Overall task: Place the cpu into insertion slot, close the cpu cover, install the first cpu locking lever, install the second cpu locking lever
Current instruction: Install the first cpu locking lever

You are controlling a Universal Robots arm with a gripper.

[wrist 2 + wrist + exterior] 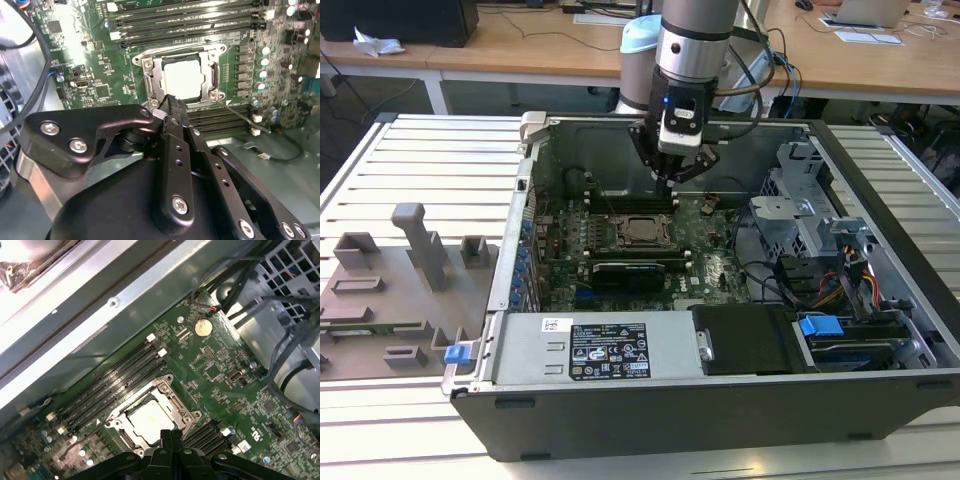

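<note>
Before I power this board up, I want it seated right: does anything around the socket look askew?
One thing: a thin metal lever juts diagonally from a corner of the cpu cover across the memory slots, apparently unlatched. The cpu itself looks flat and square.

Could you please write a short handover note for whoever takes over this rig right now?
Gripper: jaws shut, nothing seen between them, tips close to the insertion slot.
Things: the cpu sits in the insertion slot; the cpu cover lies flat over it.
Done: cpu placed, cover closed.
Left: the locking levers. One thin lever sticks out from the slot's corner, seemingly unlatched; the other I cannot tell.
</note>
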